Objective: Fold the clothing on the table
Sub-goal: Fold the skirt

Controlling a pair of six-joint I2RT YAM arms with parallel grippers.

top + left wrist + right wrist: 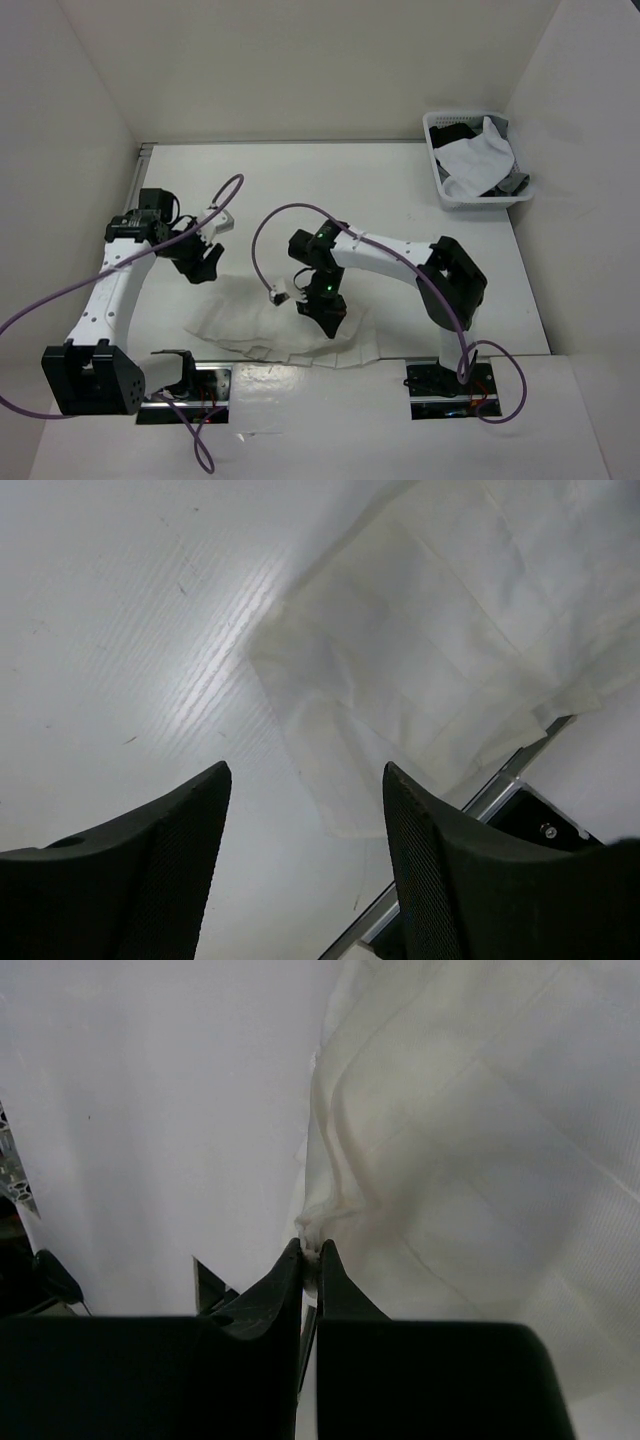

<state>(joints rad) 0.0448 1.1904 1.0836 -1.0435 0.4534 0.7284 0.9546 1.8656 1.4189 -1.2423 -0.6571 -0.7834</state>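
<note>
Clothing (290,335), white and pleated, lies crumpled and partly spread along the near edge of the table (400,190), between the two arm bases, its near hem close to the metal rail (500,792) that runs there. The right gripper (310,1252) is clamped tight on a gathered fold of the thin fabric, its jaws pressed together with a small bunch of cloth caught at the tips; seen from overhead, it sits over the garment just right of its middle. The left gripper (205,262) hangs just beside the garment's far left corner with its jaws spread wide and nothing between them; its wrist camera looks past the two dark fingers (170,870) onto bare tabletop, with a loose, creased corner of the garment lying ahead and to the right, apart from the fingers. Long parallel pleat lines cross the fabric beside the right gripper's pinch. At the far right corner of the table a white slotted basket (437,170) holds a plain white cloth (475,155) and dark grey garments (455,131), well apart from both arms. A purple cable (297,207) arcs from each wrist back toward the arm bases.
</note>
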